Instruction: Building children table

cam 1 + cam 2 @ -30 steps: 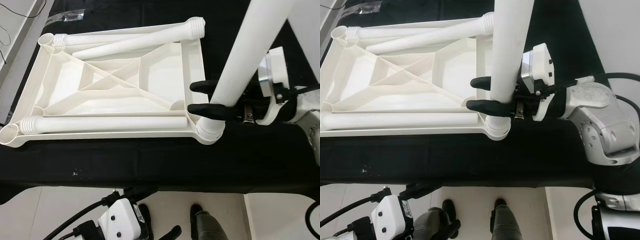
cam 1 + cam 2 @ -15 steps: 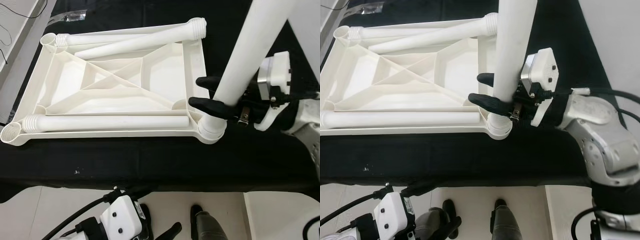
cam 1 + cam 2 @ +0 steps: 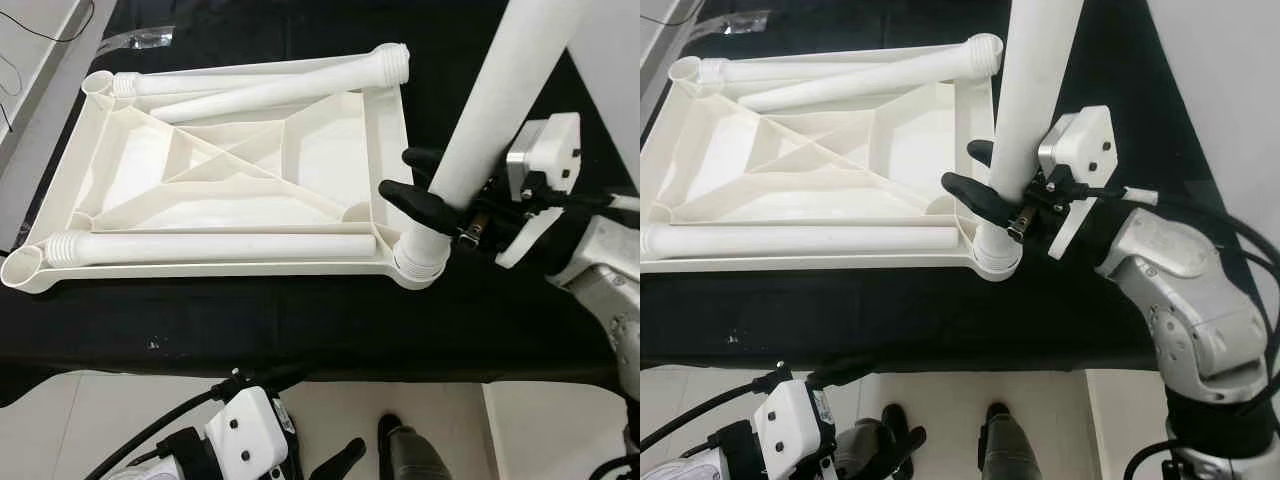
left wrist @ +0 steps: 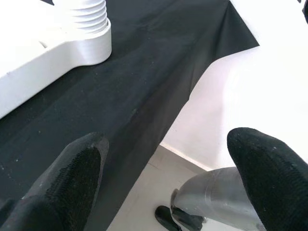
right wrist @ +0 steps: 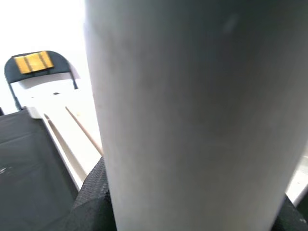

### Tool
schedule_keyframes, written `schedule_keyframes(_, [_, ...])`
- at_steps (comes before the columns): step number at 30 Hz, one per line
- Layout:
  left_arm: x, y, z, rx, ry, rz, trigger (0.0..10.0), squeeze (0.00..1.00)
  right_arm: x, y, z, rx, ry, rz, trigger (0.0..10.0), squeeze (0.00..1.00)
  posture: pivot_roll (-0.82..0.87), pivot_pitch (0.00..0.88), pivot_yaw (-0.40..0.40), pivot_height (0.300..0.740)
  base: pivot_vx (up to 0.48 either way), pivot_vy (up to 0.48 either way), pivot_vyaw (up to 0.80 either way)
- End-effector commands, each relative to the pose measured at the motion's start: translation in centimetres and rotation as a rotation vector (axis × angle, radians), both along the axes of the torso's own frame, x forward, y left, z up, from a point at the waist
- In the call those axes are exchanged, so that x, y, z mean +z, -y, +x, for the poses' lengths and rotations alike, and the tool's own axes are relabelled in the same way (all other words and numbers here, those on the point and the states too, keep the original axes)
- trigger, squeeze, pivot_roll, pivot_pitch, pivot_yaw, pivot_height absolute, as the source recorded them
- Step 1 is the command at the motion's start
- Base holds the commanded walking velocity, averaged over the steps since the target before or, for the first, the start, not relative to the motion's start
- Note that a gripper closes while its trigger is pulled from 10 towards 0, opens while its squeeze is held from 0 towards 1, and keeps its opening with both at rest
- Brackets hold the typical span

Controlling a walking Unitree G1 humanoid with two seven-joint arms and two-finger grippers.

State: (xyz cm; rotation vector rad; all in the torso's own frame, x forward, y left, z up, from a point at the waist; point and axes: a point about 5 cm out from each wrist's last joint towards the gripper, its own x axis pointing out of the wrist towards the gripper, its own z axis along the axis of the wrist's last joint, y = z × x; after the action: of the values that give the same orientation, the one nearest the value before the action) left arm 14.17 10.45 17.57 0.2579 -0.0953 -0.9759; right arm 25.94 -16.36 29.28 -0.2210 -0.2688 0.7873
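Right end effector point(image 3: 432, 190) clamps upright leg point(image 3: 490, 110) seated in tabletop point(image 3: 230, 170) corner socket point(image 3: 420, 262); next likely twist, seat firmly. Left end effector point(image 4: 159, 178) spread wide, idle.

The upright leg point(image 3: 495, 110) and right pincer point(image 3: 425, 185) blocked the tray's point(image 3: 230, 270) near right corner. Three loose legs point(image 3: 215, 245) lay across its ribs; bare black tabletop point(image 3: 300, 320) offered passage in front.

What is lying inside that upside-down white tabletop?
Three loose legs lie inside the tabletop. The right tool stands a fourth leg in the near right corner socket; its threaded end is partly visible.
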Motion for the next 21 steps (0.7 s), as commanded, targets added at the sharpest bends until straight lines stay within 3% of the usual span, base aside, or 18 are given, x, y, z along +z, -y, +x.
schedule_keyframes(1, [-0.7, 0.1, -0.2, -0.006, -0.030, 0.004, 10.0, 0.00, -4.3, 0.7, 1.1, -0.116, -0.234, -0.040, 10.0, 0.00, 0.03, 0.356, 0.087, 0.740, 0.000, 0.000, 0.00])
schedule_keyframes(13, [-1.0, 0.2, 0.5, -0.006, -0.004, 0.007, 10.0, 0.00, -6.0, -1.9, -0.5, -0.260, -0.262, 0.030, 10.0, 0.00, 0.01, 0.337, 0.084, 0.740, 0.000, 0.000, 0.00])
schedule_keyframes(18, [-0.9, 0.1, 1.1, 0.012, 0.013, -0.003, 10.0, 0.00, -6.9, -2.7, -0.4, -0.472, -0.286, 0.101, 10.0, 0.00, 0.02, 0.319, 0.076, 0.740, 0.000, 0.000, 0.00])
schedule_keyframes(21, [-0.9, 0.1, 1.3, 0.017, 0.019, -0.006, 10.0, 0.00, -7.1, -2.8, -0.5, -0.520, -0.283, 0.101, 10.0, 0.00, 0.02, 0.319, 0.076, 0.740, 0.000, 0.000, 0.00])
